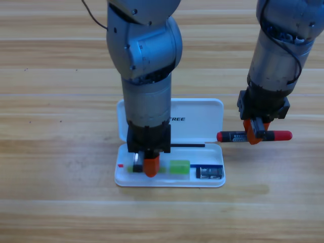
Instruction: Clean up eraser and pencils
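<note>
Beside the white case (202,119), the right pincer (254,135) grips the light, stiff black marker (230,136) mid-barrel; left pincer (147,166) clamps the green highlighter (179,167) over the tray, eraser (209,172) stowed.

Dark printed letters "TREE" legible on inner face of raised lid of white case (195,120), at far side of case; start of word hidden behind left arm (147,76). Fine pale print along black barrel of red-ended marker (233,136), right of case, too small to read. No other text, numbers or signs legible.
</note>
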### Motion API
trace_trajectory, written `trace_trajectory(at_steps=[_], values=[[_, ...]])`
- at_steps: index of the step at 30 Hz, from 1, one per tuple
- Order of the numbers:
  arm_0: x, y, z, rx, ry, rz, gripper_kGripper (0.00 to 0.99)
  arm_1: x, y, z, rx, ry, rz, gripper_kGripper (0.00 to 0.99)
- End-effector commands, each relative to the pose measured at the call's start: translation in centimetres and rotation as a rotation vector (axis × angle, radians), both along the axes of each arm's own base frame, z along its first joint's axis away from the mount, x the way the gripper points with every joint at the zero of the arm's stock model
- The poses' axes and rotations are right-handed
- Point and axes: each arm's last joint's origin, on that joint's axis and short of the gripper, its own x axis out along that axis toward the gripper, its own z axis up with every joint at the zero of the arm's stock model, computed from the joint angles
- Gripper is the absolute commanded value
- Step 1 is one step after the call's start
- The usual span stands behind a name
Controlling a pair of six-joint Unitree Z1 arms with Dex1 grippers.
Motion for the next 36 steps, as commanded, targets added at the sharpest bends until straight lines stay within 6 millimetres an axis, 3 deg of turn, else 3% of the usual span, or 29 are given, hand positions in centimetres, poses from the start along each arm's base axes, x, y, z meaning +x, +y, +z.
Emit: trace_trajectory(at_steps=[1, 14, 28, 30, 31, 32, 36], values=[[-0.4, -0.8, -2.6, 0.036, 0.036, -0.006, 0.0, -0.7, 0.9, -2.2, -0.047, 0.069, 0.018, 0.0], [0.6, 0.7, -2.5, 0.041, 0.031, 0.028, 0.0, -0.9, 0.2, -1.7, -0.047, 0.063, 0.015, 0.0], [0.8, 0.8, -2.5, 0.037, 0.024, 0.045, 0.0, -1.7, -1.4, -0.5, -0.045, 0.054, 0.005, 0.0], [0.8, 0.9, -2.6, 0.043, 0.025, 0.045, 0.626, -1.7, -1.5, -0.4, -0.044, 0.052, 0.005, 0.0], [0.8, 1.0, -2.6, 0.044, 0.026, 0.047, 0.848, -1.7, -1.5, -0.5, -0.045, 0.054, 0.005, 0.0], [0.7, 1.0, -2.7, 0.046, 0.027, 0.047, 0.963, -1.8, -1.5, -0.4, -0.044, 0.052, 0.005, 0.0], [0.7, 1.0, -2.5, 0.044, 0.024, 0.05, 0.99, -1.8, -1.6, -0.2, -0.041, 0.049, 0.005, 0.0]])
